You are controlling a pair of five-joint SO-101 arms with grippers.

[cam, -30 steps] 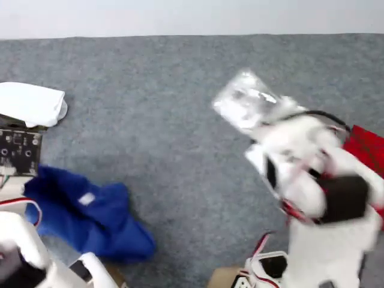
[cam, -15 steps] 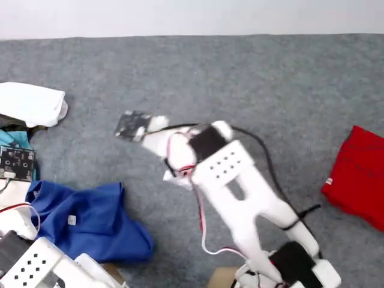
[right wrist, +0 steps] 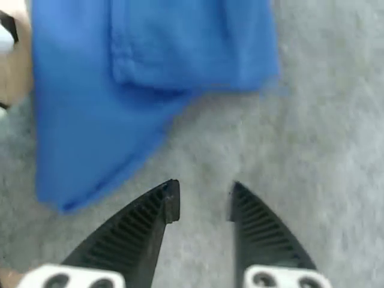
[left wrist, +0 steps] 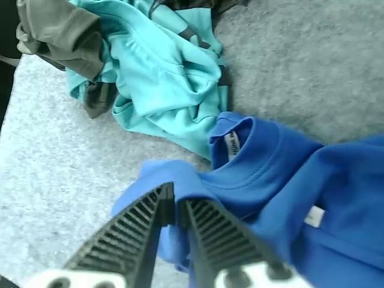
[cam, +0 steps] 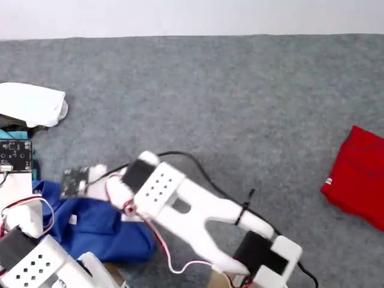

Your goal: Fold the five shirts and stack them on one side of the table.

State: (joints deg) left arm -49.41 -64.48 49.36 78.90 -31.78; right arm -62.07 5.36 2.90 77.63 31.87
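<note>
The blue shirt (cam: 96, 225) lies crumpled at lower left of the counter (cam: 240, 108). The left gripper (left wrist: 176, 204) pinches its fabric near the collar (jaws almost closed); the right gripper (right wrist: 204, 201) hangs parted, empty, beside it.

Bright, diffuse light fills the views, with soft, faint shadows edging the blue shirt (cam: 96, 228) on the table (cam: 240, 90).
</note>
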